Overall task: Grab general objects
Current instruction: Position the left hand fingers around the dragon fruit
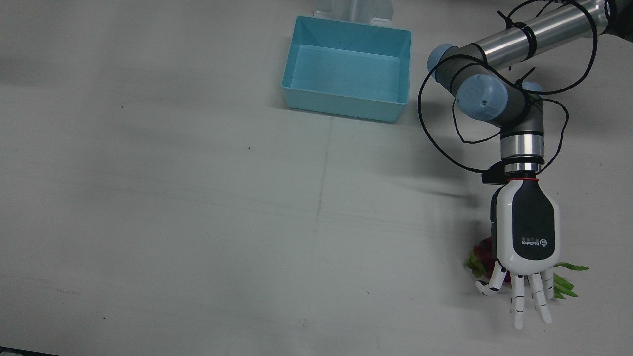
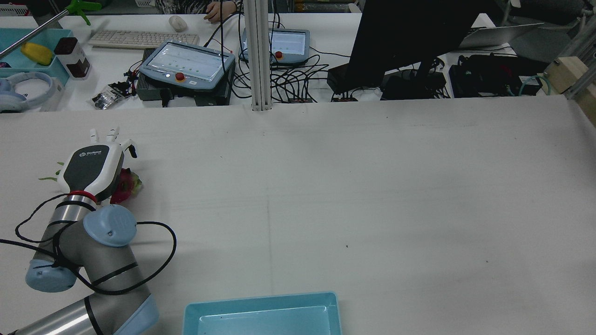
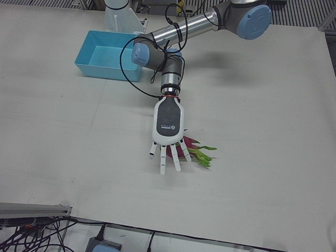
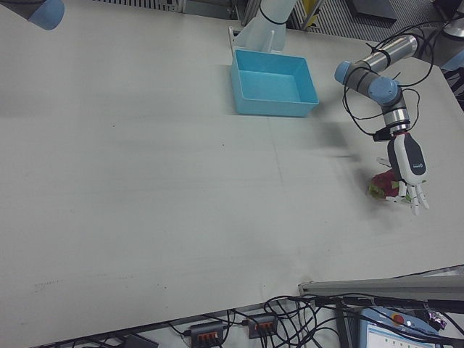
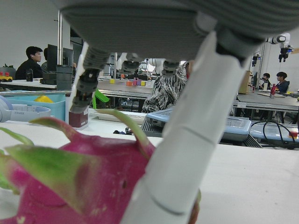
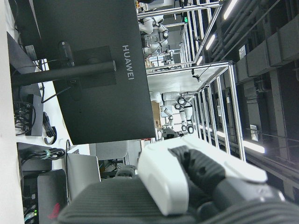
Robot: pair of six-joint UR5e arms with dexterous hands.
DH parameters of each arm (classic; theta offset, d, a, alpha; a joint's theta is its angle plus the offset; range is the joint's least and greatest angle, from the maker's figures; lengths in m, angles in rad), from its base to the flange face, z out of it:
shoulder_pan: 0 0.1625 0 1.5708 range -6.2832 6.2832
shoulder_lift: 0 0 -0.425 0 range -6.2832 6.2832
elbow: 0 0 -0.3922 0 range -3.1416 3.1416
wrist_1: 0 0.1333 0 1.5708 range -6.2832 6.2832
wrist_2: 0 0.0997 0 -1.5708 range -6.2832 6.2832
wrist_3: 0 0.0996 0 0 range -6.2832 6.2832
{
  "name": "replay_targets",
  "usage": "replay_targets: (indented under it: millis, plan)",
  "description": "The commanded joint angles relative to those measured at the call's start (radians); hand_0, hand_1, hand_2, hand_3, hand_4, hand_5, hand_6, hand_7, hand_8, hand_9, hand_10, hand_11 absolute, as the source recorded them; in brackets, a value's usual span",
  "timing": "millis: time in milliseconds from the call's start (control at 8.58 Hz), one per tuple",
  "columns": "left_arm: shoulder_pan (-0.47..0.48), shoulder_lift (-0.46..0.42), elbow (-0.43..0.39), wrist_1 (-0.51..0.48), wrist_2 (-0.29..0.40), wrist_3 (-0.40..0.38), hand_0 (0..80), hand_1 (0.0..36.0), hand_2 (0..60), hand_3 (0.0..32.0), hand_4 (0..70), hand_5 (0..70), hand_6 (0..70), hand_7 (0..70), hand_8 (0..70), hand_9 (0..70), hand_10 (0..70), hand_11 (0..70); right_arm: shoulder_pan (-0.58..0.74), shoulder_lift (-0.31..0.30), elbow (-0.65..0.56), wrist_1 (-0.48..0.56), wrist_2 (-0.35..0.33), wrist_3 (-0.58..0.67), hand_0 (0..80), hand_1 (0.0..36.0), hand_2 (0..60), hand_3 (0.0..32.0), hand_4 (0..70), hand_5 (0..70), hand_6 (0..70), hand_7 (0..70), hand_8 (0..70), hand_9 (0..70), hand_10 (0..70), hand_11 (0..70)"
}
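A pink dragon fruit (image 1: 480, 253) with green leaf tips lies on the white table near the robot's left side. My left hand (image 1: 529, 237) hovers palm-down right over it, fingers (image 1: 518, 301) spread and extended past it, holding nothing. The fruit also shows beside the hand in the rear view (image 2: 126, 186), the left-front view (image 3: 191, 150) and the right-front view (image 4: 377, 185). In the left hand view the fruit (image 5: 70, 186) fills the lower left, just under the palm, with one finger (image 5: 187, 140) crossing in front. My right hand (image 6: 187, 186) shows only partly in its own view.
A light blue bin (image 1: 346, 106) stands at the table's robot-side edge near the middle, also in the rear view (image 2: 260, 302). A black monitor (image 2: 409, 37), control tablets and cables sit on the desk beyond the table.
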Motion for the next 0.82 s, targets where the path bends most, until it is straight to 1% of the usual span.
replay_targets:
  millis: [0,233,466,699]
  plan:
    - [0.006,0.039,0.017,-0.030,0.002,0.007,80.0,35.6,5.5,32.0,0.0,48.2,0.0,8.1,8.5,0.2,0.1,3.9,-0.001,0.000,0.000,0.002,0.000,0.000,0.0,0.0,0.0,0.0,0.0,0.0,0.0,0.0,0.0,0.0,0.0,0.0]
    - [0.011,0.045,0.018,-0.030,0.002,0.007,80.0,35.8,4.9,32.0,0.0,46.9,0.0,7.8,8.6,0.1,0.1,4.0,0.001,0.000,0.000,0.000,0.000,0.000,0.0,0.0,0.0,0.0,0.0,0.0,0.0,0.0,0.0,0.0,0.0,0.0]
    - [0.011,0.048,0.017,-0.028,0.004,0.020,80.0,35.8,5.6,32.0,0.0,47.7,0.0,7.5,9.2,0.1,0.0,3.7,0.001,0.000,0.001,0.000,0.000,0.000,0.0,0.0,0.0,0.0,0.0,0.0,0.0,0.0,0.0,0.0,0.0,0.0]
    - [0.011,0.050,0.018,-0.028,0.004,0.021,80.0,35.6,7.2,32.0,0.0,52.1,0.0,8.7,11.2,0.3,0.0,2.1,0.001,0.000,0.001,0.000,0.000,0.000,0.0,0.0,0.0,0.0,0.0,0.0,0.0,0.0,0.0,0.0,0.0,0.0]
